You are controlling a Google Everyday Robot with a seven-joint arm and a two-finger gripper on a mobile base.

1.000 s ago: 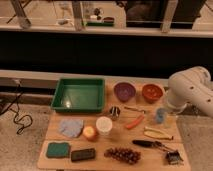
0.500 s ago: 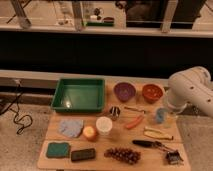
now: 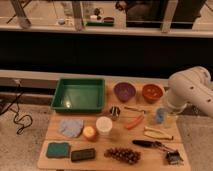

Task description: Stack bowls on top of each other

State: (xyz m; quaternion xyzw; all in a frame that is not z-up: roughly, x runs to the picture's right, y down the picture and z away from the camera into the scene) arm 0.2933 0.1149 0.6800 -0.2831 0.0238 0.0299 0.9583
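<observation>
- Lining up the first grab: the gripper (image 3: 169, 118) is hanging at the table's (image 3: 52, 132) 3 o'clock edge, by the light-blue cup (image 3: 160, 115), fingers spread, holding nothing.
- I'm targeting the orange-red bowl (image 3: 152, 92) at 1 o'clock, just beside the purple bowl (image 3: 124, 91).
- I'm thinking rim pinch, lift clear, centre it over purple before letting go.

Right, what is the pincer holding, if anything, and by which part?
Nothing, it seems: the pincer is hidden by the white arm at the table's right; purple bowl and orange bowl sit free.
</observation>
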